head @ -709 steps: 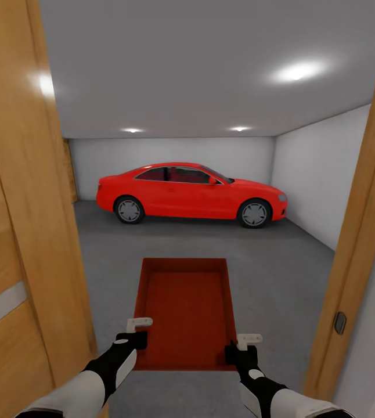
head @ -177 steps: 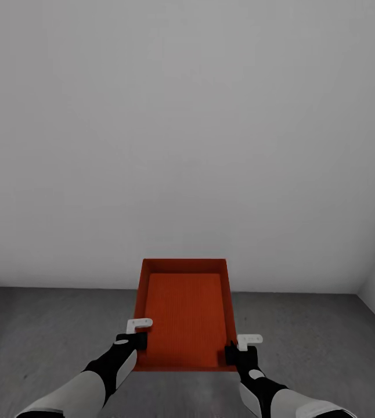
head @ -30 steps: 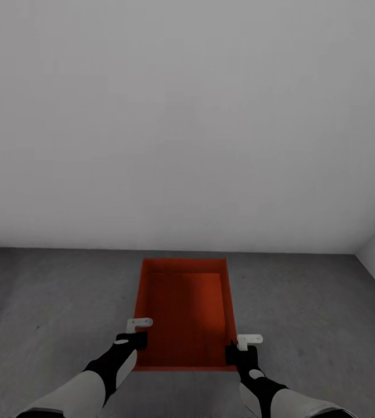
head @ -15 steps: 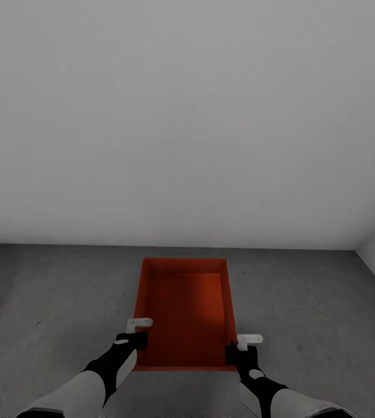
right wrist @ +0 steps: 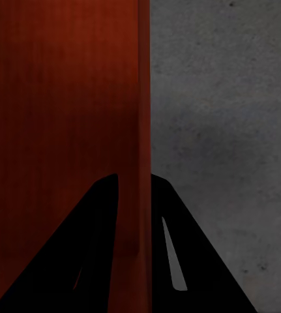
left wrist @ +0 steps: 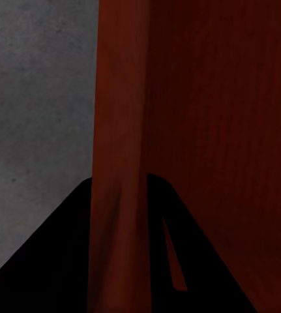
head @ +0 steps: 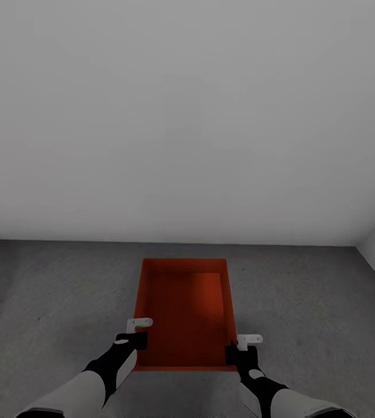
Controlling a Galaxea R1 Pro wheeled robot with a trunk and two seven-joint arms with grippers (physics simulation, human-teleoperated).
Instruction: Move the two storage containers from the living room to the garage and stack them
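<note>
Thin-walled orange-red rectangular storage box (head: 184, 310) hangs over the dark grey concrete floor (head: 48, 302), near the wall. Left tool (head: 134, 335) and right tool (head: 240, 343) each pinch a side wall. Looks light and stiff-ish; holding both walls seems right.

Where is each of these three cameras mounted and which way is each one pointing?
Head view: on the robot's head, looking forward and down at the orange-red container, grey floor and pale wall; both forearms, the left tool and right tool show.
Left wrist view: looks along dark fingers pinching a container wall.
Right wrist view: likewise, fingers astride the opposite wall.
Shared: container and floor appear in all three.
</note>
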